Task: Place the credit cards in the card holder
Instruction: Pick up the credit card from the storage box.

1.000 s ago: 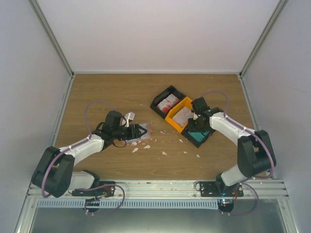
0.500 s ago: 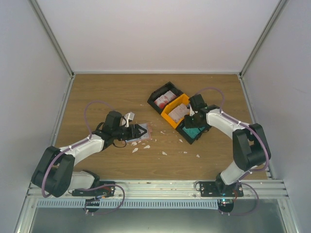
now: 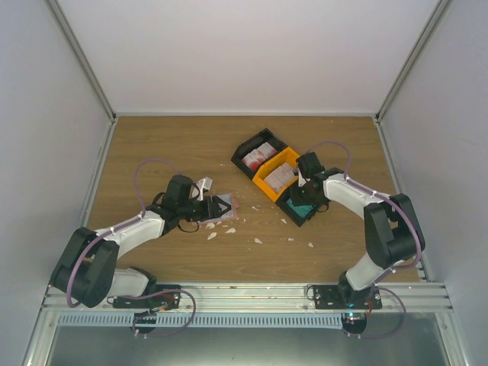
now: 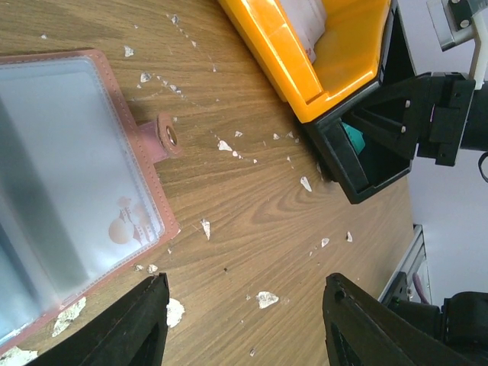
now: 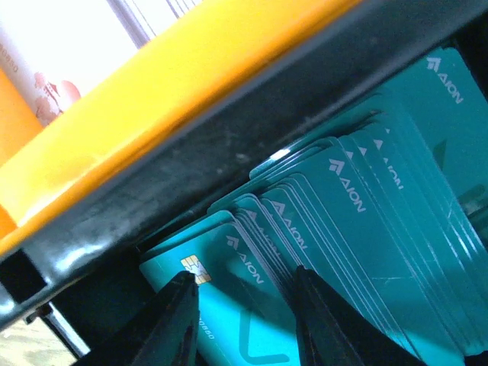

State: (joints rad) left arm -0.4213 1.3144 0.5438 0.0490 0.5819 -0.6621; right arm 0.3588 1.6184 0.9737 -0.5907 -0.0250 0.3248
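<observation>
My right claw point(image 5: 244, 309) is down inside the near black bin point(image 3: 303, 210), the one tucked against the orange bin point(image 5: 152, 99). Its two prongs stand apart, astride the front few teal cards point(image 5: 366, 213) of a fanned stack. I can't see them pinching anything yet. To do this pick well, I judge I need one card and not a clump. The cards lean on one another with their edges stepped, so I'd set one prong behind the frontmost card, at the chip end, and the other in front of it. Then I'd close gently and lift straight up, so the card clears the bin wall instead of dragging its neighbours out. The bin looks light and could slide if I push sideways. The card holder point(image 4: 69, 175) lies open on the counter point(image 3: 168, 145), well apart from the bins, with its clear pockets face up and its snap tab pointing toward them. My left claw point(image 4: 244, 320) hangs above it, prongs apart with only bare wood and white scraps point(image 4: 265, 299) between them. I'd use it to pin the holder flat while the card slides into a pocket.
</observation>
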